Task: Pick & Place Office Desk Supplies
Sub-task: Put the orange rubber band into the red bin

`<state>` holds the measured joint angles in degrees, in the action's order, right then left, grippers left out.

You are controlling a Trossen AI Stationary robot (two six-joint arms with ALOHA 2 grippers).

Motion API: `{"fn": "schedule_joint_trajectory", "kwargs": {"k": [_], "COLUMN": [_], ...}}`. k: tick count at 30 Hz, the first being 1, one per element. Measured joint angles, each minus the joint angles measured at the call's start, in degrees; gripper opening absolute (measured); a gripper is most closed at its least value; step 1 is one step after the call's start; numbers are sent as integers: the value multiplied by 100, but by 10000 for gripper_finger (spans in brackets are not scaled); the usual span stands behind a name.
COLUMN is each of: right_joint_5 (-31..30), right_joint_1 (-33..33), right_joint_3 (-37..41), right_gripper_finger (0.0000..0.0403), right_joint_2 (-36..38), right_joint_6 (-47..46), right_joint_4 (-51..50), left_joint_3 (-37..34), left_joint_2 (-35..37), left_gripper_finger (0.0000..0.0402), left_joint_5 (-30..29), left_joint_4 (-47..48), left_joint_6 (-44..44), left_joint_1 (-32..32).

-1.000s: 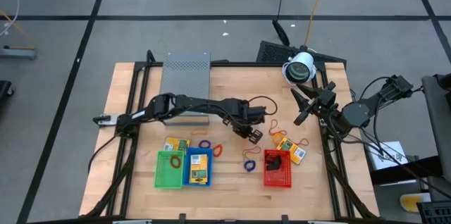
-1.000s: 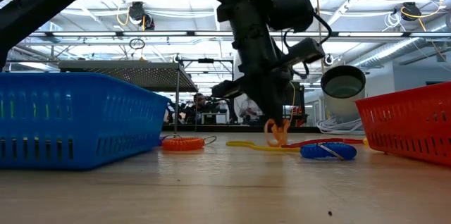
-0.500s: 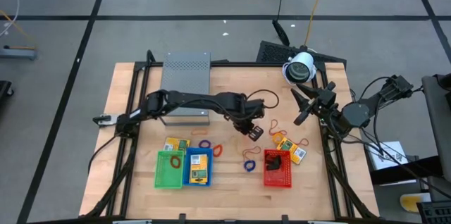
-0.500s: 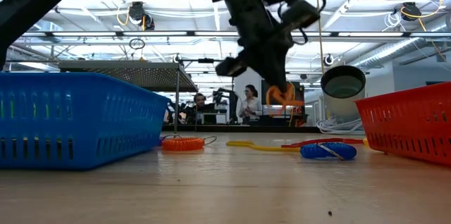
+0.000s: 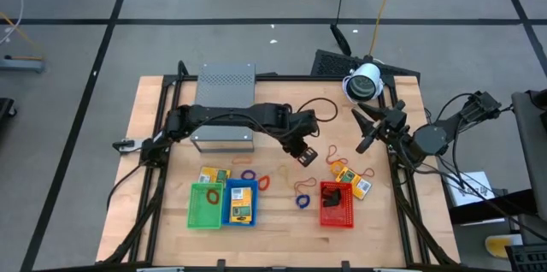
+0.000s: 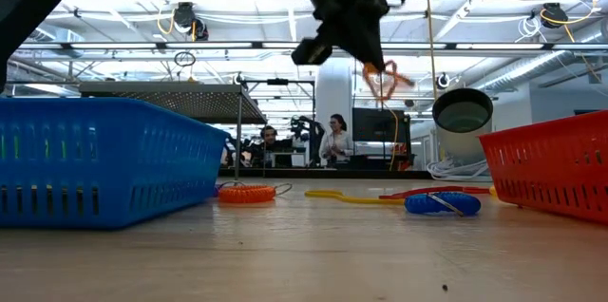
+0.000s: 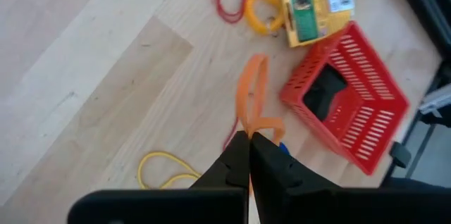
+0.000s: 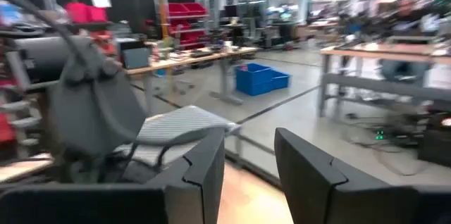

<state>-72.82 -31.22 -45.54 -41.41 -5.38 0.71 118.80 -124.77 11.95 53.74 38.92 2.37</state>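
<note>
Left gripper (image 7: 249,138) clenched on orange band (image 7: 252,97), held clear above the table (image 7: 84,76) near red basket (image 7: 356,111). Right gripper (image 8: 248,160) parked at table edge, fingers apart, holding nothing.

Robotics lab — benches (image 8: 211,58), ceiling trusses (image 6: 190,47)

a: what's the surface (image 5: 162,212) like?

b: pale wooden planks. a grey perforated box (image 5: 226,92) sits at its far edge.

a: and along the near side?

b: a green basket (image 5: 205,205), a blue basket (image 5: 240,204) touching it, and a red basket (image 5: 337,204) well apart to the right. a yellow-orange packet lies just beside the red one, another packet (image 5: 214,174) behind the green.

a: anything loose?

b: rubber-band loops: a blue loop (image 5: 302,200), an orange loop (image 5: 263,181), a purple loop (image 5: 249,174).
</note>
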Motion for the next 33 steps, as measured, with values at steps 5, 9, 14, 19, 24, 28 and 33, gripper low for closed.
{"fn": "schedule_joint_trajectory", "kwargs": {"k": [5, 9, 14, 19, 24, 28, 33], "right_joint_5": [411, 410, 409, 392, 391, 391, 389], "right_joint_1": [9, 11, 11, 11, 11, 11, 11], "right_joint_3": [0, 0, 0, 0, 0, 0, 0], "right_gripper_finger": [116, 116, 116, 116, 116, 116, 116], "right_joint_2": [-99, -228, -360, -383, -384, -384, -384], "right_joint_6": [-448, -727, -912, -934, -922, -921, -919], "right_joint_4": [-125, -327, -313, -304, -267, -267, -267], "left_joint_3": [0, 0, 0, 0, 0, 0, 0], "left_joint_2": [161, 212, 214, 214, 214, 214, 214], "left_gripper_finger": [3, 5, 4, 11, 13, 4, 31], "left_joint_5": [-48, -103, -104, -17, 6, 2, -15], "left_joint_4": [131, 406, 785, 1143, 1302, 1294, 1283], "left_joint_6": [-184, -352, -436, -594, -723, -733, -730], "left_joint_1": [-20, -24, -27, -141, -272, -310, -312]}}
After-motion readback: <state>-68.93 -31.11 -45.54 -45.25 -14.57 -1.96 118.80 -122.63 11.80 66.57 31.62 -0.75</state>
